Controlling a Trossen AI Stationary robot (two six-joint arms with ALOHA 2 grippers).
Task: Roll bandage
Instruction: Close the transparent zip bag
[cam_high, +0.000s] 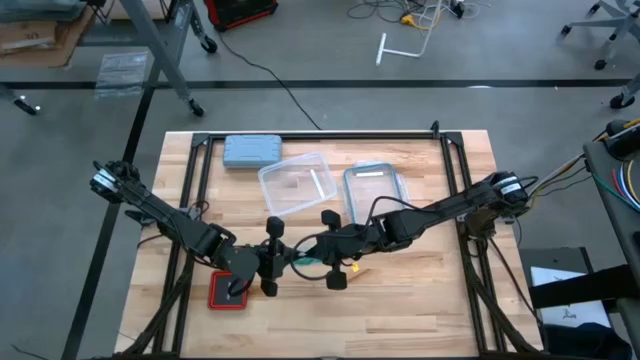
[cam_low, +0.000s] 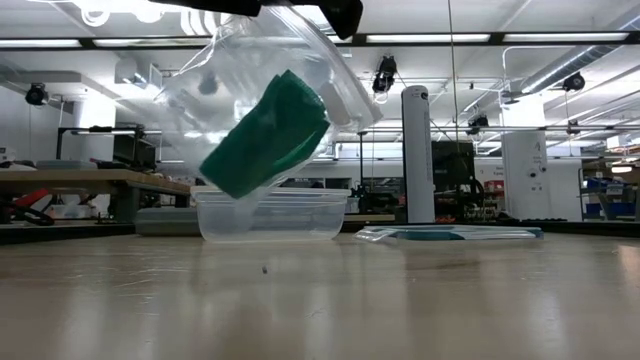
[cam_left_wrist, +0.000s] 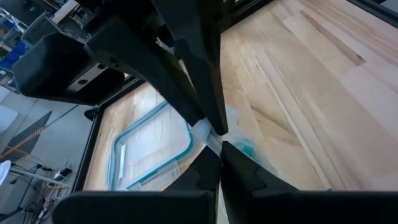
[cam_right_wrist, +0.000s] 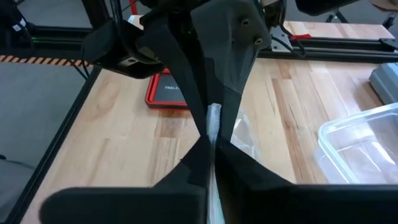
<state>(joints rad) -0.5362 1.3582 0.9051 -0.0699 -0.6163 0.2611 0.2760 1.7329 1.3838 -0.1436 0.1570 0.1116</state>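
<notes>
Both dark arms reach in low over the front middle of the pale wooden table (cam_high: 420, 290), their wrists nearly meeting. The left gripper (cam_high: 272, 262) and the right gripper (cam_high: 318, 258) each have their fingers pressed together on an edge of a clear plastic bag (cam_low: 270, 95), holding it up off the table between them, tilted. Inside the bag sits the teal-green soft cloth bandage (cam_low: 265, 135), a chunky roll lying aslant against the bag's wall. From above only a sliver of green shows between the two grippers. Behind them stand a clear plastic tub (cam_high: 297, 185), its teal-rimmed lid (cam_high: 375, 190) and a grey-blue hard case (cam_high: 251, 150). A red flat block (cam_high: 222, 293) lies under the left arm.
</notes>
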